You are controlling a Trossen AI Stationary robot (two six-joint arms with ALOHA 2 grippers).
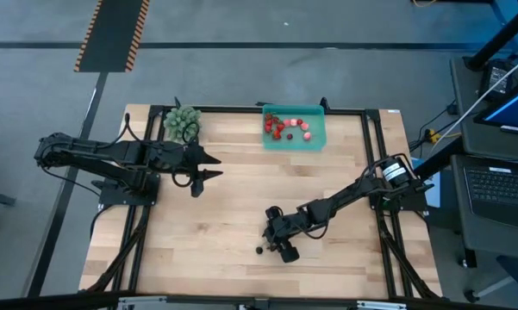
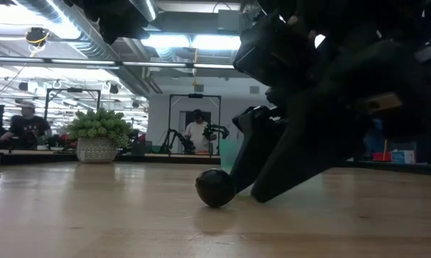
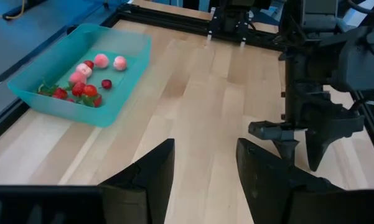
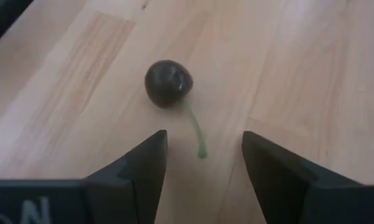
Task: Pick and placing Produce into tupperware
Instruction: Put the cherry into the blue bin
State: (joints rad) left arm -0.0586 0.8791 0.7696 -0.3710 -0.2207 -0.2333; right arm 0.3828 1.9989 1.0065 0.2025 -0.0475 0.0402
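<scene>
Right gripper (image 4: 199, 163) angled low behind dark berry (image 4: 168, 82), jaws apart, holding nothing.

This is a robotics lab or open workshop. A wooden table (image 1: 241, 198) in a dark metal frame stands on a grey floor, with a hazard-striped mat (image 1: 112, 33) beyond the table's far edge. To the table's right sits a laptop (image 1: 500, 185) amid cables. In the low view, behind the table, exposed ducts (image 2: 79, 36) and strip lights run overhead, people (image 2: 197, 132) sit or stand at benches, and another robot arm (image 2: 173, 138) stands nearby; a potted plant (image 2: 97, 136) rests on the table.
</scene>
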